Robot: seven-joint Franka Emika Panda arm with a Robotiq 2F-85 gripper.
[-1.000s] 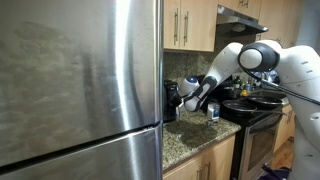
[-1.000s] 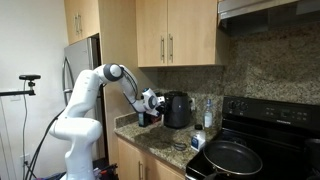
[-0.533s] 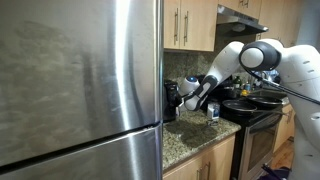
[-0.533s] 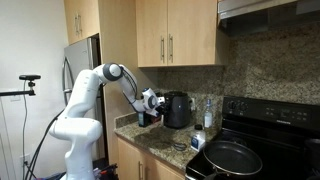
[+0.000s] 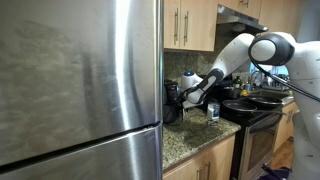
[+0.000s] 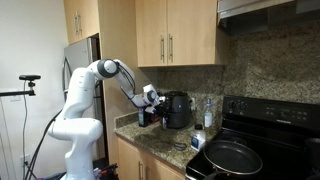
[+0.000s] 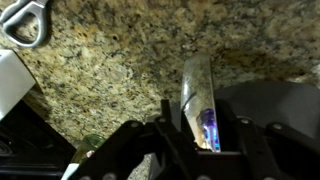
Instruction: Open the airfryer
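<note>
The airfryer is a small, upright, black, boxy appliance standing on the speckled granite countertop against the back wall, between the steel refrigerator and the black range. In both exterior views it appears closed. The gripper is level with the airfryer's front: the appliance lies at 9 o'clock of it in an exterior view and at 3 o'clock in an exterior view, just beside it. In the wrist view the gripper enters from 6 o'clock. Its jaws stand partly open, one on each side of a grey-silver strip that carries a small blue-violet glow. Whether either jaw touches the strip cannot be told. A dark body fills the region at 3 o'clock of the strip. A small bottle stands on the countertop near the range; its label is too small to read, as is any marking on the airfryer.
</note>
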